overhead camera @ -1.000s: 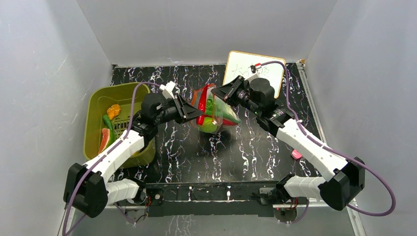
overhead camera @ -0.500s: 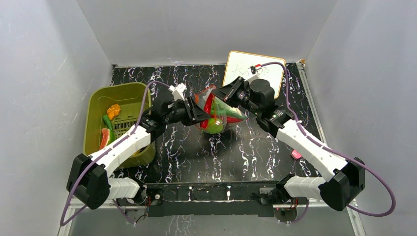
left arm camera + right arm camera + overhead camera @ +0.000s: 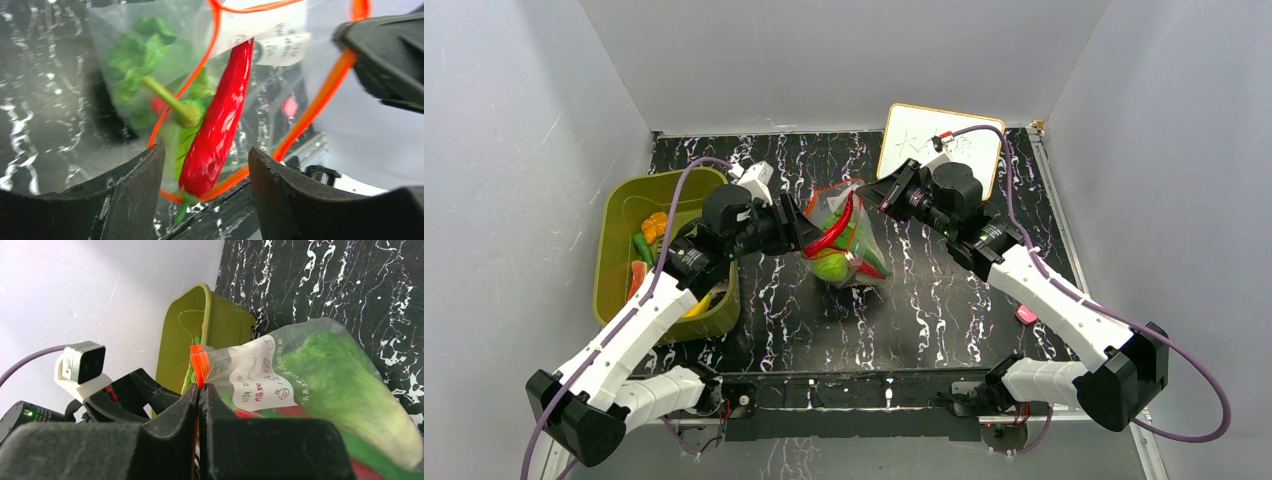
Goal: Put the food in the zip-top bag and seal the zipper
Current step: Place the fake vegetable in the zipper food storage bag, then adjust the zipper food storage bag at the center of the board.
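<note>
The clear zip-top bag (image 3: 844,240) hangs over the table's middle, holding pale green cabbage (image 3: 340,380) and other green and red pieces. My right gripper (image 3: 871,190) is shut on the red-orange zipper strip (image 3: 199,365) at the bag's upper corner. A red chili pepper (image 3: 220,130) sticks through the open mouth, its green stem end outside. My left gripper (image 3: 206,167) is open just left of the bag, one finger on each side of the chili's stem end without touching it. The zipper (image 3: 320,100) forms an open loop.
An olive-green basket (image 3: 624,205) with orange, green and red toy food stands at the left. A white board (image 3: 939,145) leans at the back right. A small pink object (image 3: 1027,313) lies on the table beside the right arm.
My left gripper pushed right to the bag mouth with the chili, then opened and drew back left. The chili now sits in the bag mouth. The bag shifted slightly left.
</note>
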### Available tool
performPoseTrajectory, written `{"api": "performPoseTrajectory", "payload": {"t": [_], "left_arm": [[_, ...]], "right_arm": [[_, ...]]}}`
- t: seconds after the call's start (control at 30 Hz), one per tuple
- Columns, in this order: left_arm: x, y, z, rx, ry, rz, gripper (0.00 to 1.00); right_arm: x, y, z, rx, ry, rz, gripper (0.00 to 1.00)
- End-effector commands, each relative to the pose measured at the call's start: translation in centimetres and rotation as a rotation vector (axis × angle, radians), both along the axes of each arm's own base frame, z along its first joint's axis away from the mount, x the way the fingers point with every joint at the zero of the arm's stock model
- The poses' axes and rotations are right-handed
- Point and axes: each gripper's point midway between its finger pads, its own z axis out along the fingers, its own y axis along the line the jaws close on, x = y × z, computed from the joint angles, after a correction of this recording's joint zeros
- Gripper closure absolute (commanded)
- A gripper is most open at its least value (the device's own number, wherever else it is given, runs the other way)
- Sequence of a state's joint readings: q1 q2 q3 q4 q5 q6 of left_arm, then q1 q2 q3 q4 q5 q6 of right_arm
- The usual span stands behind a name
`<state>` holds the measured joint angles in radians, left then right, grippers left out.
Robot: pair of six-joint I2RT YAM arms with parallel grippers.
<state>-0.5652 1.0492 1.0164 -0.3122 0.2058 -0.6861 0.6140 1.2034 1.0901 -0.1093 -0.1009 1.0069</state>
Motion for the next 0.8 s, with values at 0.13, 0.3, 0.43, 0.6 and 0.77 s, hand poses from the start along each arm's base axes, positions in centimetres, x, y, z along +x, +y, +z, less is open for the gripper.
{"api": "performPoseTrajectory", "payload": {"t": [0.13, 0.3, 0.43, 0.6, 0.77], "left_arm": [[-1.2, 3.6, -2.4, 0.225, 0.028, 0.028, 0.40], [-0.8, 4.2, -3.1, 0.267, 0.055, 0.062, 0.46], [0.0, 3.0, -3.5, 0.235, 0.041, 0.036, 0.52], [1.0, 0.4, -3.9, 0.159, 0.025, -0.034, 0.61], [1.1, -2.0, -3.9, 0.053, 0.013, -0.114, 0.73]], "right_arm": [[0.0, -0.4, 4.0, 0.052, -0.125, -0.012, 1.00], [-0.1, -0.6, 3.7, 0.046, -0.127, -0.018, 1.00], [-0.3, -0.8, 3.7, 0.048, -0.130, -0.019, 1.00], [-0.5, -0.9, 3.8, 0.060, -0.130, -0.021, 1.00], [-0.5, -1.1, 3.7, 0.059, -0.126, -0.026, 1.00]]}}
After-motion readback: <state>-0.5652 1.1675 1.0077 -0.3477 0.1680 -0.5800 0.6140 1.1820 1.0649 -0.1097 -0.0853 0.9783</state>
